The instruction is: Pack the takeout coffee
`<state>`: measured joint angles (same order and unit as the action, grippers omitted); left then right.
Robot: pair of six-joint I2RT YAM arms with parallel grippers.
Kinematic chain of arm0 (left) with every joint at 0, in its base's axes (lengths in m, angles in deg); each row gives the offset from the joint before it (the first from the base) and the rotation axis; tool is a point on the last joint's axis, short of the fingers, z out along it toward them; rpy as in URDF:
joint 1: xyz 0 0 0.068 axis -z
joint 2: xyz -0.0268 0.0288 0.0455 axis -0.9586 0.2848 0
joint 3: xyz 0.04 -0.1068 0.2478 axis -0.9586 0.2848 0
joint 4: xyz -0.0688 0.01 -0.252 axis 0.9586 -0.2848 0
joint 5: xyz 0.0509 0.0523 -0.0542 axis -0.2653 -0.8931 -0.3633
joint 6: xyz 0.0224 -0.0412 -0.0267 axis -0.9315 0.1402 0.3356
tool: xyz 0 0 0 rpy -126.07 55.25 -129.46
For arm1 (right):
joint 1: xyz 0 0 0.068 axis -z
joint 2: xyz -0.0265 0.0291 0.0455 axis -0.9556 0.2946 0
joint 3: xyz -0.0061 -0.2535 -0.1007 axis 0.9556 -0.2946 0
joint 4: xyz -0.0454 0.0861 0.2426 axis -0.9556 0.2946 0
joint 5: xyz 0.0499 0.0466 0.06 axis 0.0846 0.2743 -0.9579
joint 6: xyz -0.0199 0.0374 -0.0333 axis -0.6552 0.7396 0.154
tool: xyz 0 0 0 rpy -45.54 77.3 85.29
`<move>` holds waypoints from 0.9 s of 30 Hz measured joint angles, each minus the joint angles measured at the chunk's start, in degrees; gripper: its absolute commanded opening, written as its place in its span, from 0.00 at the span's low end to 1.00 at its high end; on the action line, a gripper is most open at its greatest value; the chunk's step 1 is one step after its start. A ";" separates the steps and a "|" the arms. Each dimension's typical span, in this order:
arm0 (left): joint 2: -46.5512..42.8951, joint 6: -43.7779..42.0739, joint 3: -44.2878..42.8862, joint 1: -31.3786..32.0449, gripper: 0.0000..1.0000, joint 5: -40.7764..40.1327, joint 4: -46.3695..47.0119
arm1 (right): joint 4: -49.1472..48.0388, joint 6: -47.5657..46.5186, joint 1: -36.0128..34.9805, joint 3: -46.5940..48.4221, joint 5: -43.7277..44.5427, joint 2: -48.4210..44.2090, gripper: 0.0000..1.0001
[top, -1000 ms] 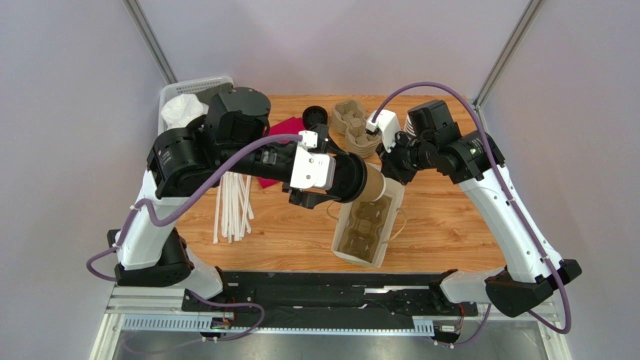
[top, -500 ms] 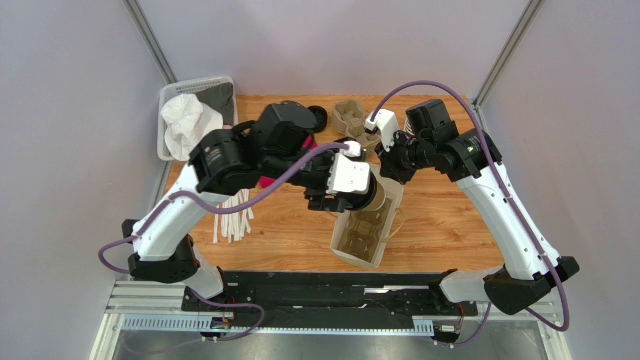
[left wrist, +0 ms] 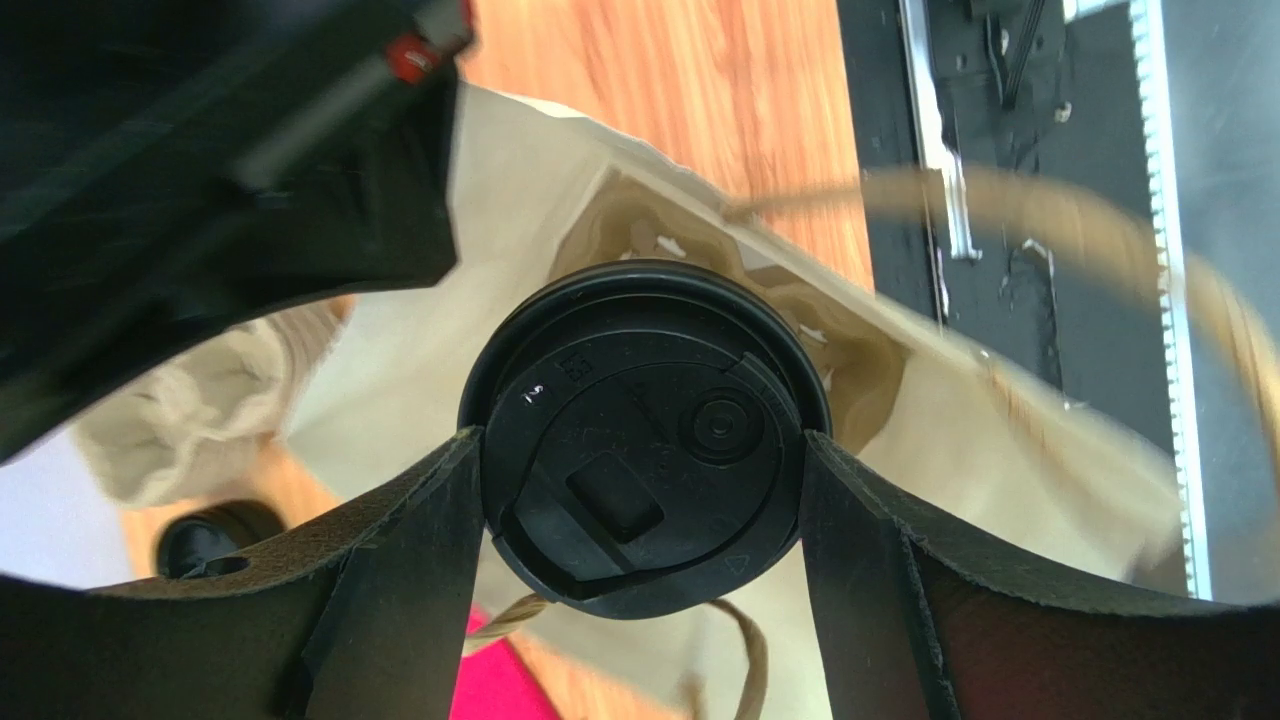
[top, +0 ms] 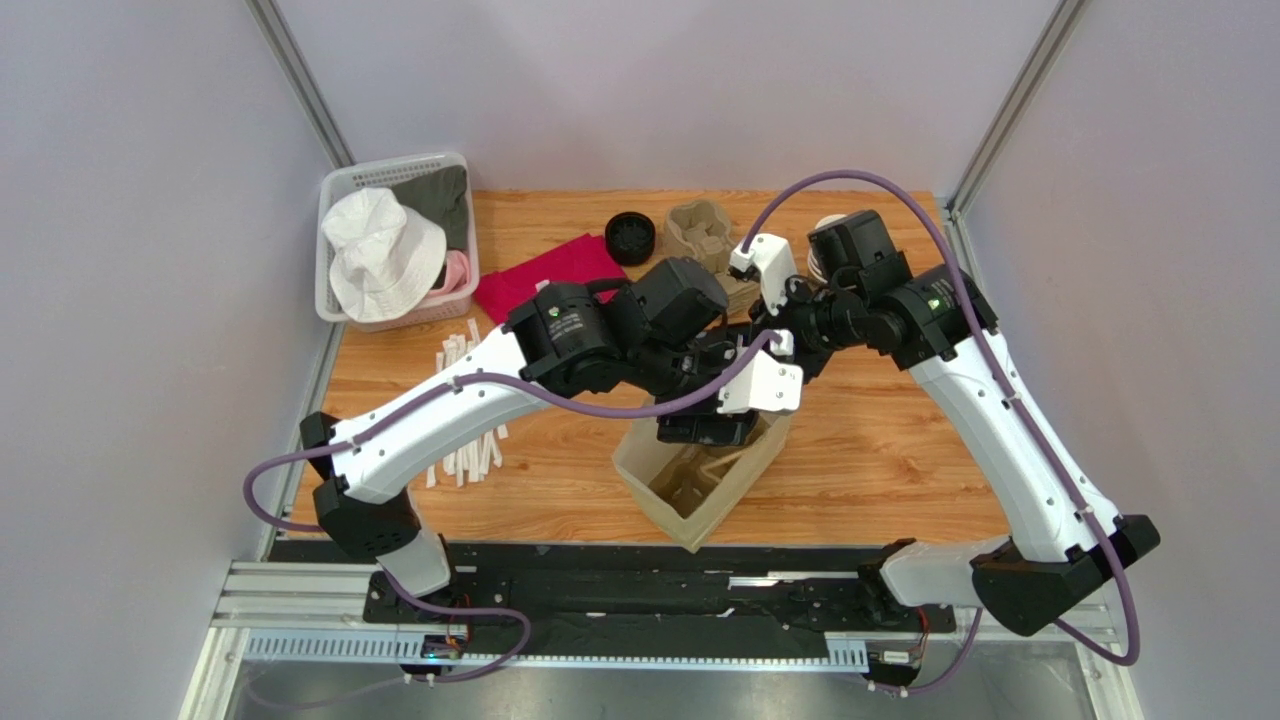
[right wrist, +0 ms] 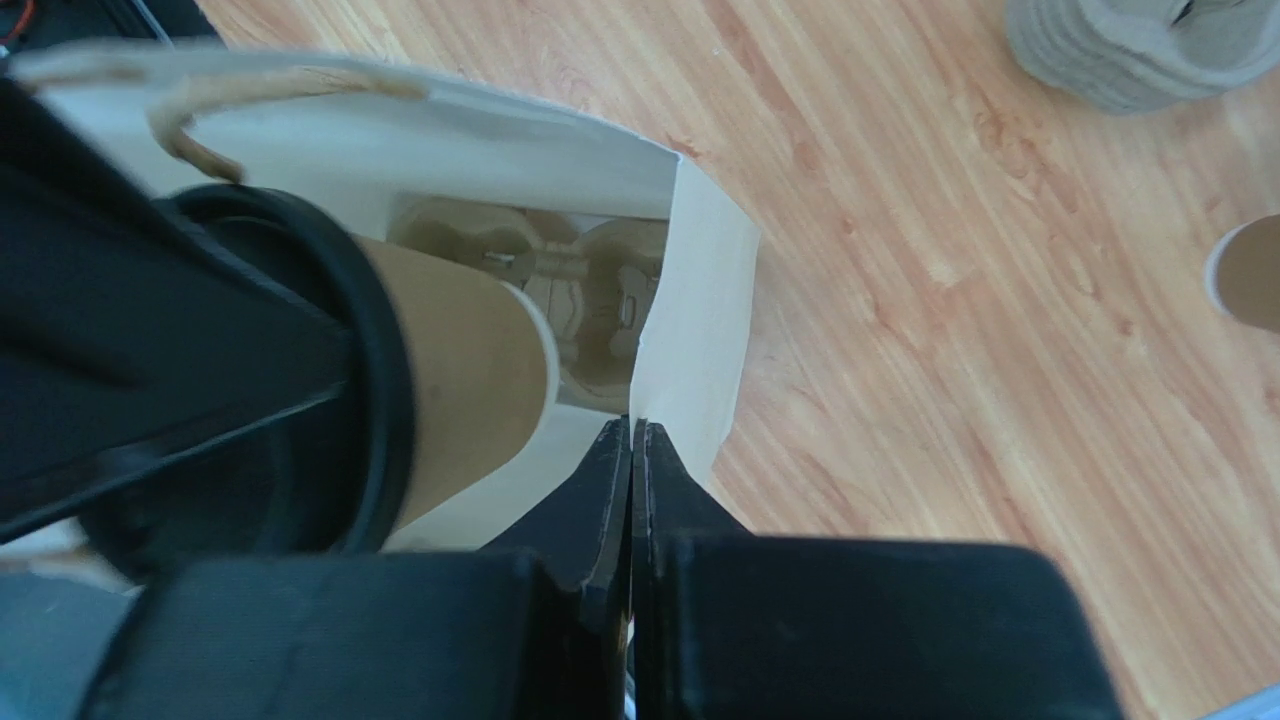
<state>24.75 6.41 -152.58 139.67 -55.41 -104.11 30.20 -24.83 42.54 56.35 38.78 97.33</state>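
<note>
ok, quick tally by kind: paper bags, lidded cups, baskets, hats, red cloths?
Paper bag: 1
Lidded cup: 1
Basket: 1
White hat: 1
Red cloth: 1
Total: 5

Shows 1 white basket (top: 394,161) at the far-left corner of the wooden table (top: 887,450), holding a white bucket hat (top: 383,252) beside a dark garment (top: 440,192). Shows a red cloth (top: 529,279) just right of it, then 1 loose black lid (top: 630,237) and a stack of pulp cup carriers (top: 699,230) along the far edge. Shows white paper straws (top: 452,354) scattered at the left, partly hidden.
</note>
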 measured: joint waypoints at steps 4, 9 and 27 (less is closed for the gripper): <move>-0.02 -0.33 7.28 0.37 0.00 -0.70 3.21 | -0.02 1.66 0.00 -1.88 -1.18 -0.63 0.00; -0.04 -0.94 11.41 1.31 0.00 -1.36 5.44 | 0.00 3.50 0.35 -3.80 -1.75 -1.51 0.00; -9.07 -5.73 28.50 1.62 0.00 1.09 12.61 | 3.89 -1.09 1.05 -4.48 -8.76 -7.19 0.80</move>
<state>15.68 0.69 -124.08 141.29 -54.32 -91.50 34.09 -25.92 43.59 51.87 30.01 90.14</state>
